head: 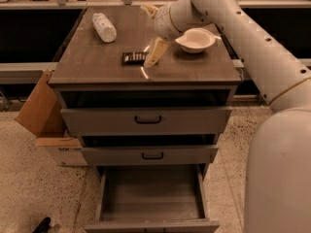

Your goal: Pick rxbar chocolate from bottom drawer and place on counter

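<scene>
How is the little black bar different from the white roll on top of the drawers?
The rxbar chocolate is black and flat; the white roll is pale and rounded. The rxbar chocolate lies right beside the end effector; the white roll lies apart from it, near the far left corner. The rxbar chocolate looks thinner than the white roll. Both lie on the counter.
</scene>
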